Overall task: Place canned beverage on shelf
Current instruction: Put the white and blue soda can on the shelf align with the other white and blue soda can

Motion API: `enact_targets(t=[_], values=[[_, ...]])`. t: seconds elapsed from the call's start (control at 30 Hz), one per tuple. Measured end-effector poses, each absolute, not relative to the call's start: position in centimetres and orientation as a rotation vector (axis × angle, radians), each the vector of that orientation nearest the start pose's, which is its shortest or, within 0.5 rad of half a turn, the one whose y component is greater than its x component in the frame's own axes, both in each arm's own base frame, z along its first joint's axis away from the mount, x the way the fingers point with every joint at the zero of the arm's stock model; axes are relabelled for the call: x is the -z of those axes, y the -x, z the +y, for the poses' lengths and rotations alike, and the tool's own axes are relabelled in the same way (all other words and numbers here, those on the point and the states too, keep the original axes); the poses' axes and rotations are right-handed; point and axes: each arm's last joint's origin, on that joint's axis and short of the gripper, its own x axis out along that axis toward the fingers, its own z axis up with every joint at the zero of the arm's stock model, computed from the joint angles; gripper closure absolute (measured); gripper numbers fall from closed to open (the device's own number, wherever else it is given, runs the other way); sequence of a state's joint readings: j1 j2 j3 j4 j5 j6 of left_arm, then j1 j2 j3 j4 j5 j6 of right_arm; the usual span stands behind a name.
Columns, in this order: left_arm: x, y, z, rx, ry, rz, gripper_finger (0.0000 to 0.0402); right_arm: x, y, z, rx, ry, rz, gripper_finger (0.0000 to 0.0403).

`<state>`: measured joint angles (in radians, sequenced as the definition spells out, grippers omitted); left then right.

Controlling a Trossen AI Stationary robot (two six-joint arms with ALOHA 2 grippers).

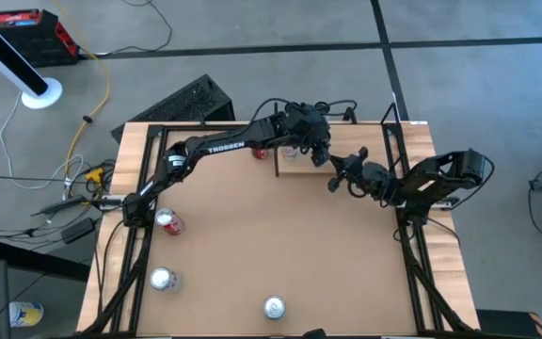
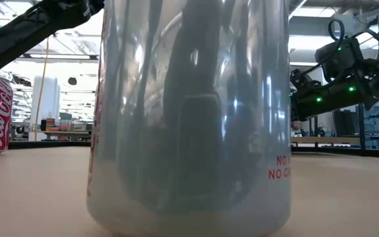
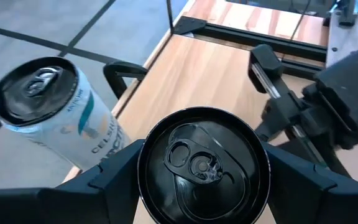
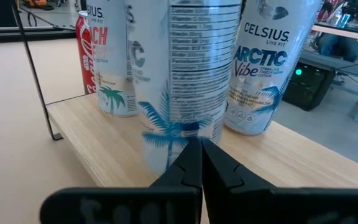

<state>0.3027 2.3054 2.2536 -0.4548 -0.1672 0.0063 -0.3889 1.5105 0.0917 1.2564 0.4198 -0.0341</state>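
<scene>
The pale wood-grain shelf [image 1: 307, 166] lies on the table at the far side, with its black rail [image 4: 36, 81] at one short end. Several tall cans stand on it, among them a white Celsius can [image 4: 263, 68]; a red can [image 4: 87, 53] stands off it, past the rail. My left gripper [image 1: 301, 139] is above the shelf, shut on a can with a black top [image 3: 202, 165]; its blue palm-print side shows in the right wrist view [image 4: 191, 74]. My right gripper [image 4: 201, 163] is shut and empty, level at the shelf's near edge, just in front of that can. My left gripper pinches the black-topped can just under its rim [image 3: 143, 155], with one finger [image 3: 107, 177] on each side. The fingers come from above at a slant. The can is upright; my right gripper's fingers hide its base, so I cannot tell whether it rests on the shelf. My right gripper's shut tips are close to the can's lower wall; I cannot tell whether they touch it.
Three more cans are on the table toward its near left: a red one [image 1: 170, 222] and two showing silver tops [image 1: 163, 279] [image 1: 273, 307]. The nearest of them fills the low view [image 2: 189, 118]. Another white can [image 3: 55, 118] stands right beside the held one.
</scene>
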Motion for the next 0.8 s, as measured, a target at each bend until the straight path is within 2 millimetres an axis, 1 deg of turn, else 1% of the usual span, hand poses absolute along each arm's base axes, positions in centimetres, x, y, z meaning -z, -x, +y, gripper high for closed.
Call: enact_targets(t=[0.33,0.57,0.67,0.8], values=[[-29.88,-50.31,16.19,-0.455,0.029,0.523,0.0140,-11.88,-17.45,-8.43,0.804,0.035,0.180,0.0380],[-29.83,-50.29,16.18,-0.445,-0.003,0.536,0.0137,-11.88,-17.45,-8.43,0.804,0.035,0.180,0.0380],[-29.77,-50.26,16.17,-0.450,0.011,0.540,0.0115,-11.88,-17.45,-8.43,0.804,0.035,0.180,0.0380],[-29.96,-50.31,16.21,-0.454,0.019,0.522,0.0072,-11.88,-17.46,-8.43,0.804,0.035,0.180,0.0380]])
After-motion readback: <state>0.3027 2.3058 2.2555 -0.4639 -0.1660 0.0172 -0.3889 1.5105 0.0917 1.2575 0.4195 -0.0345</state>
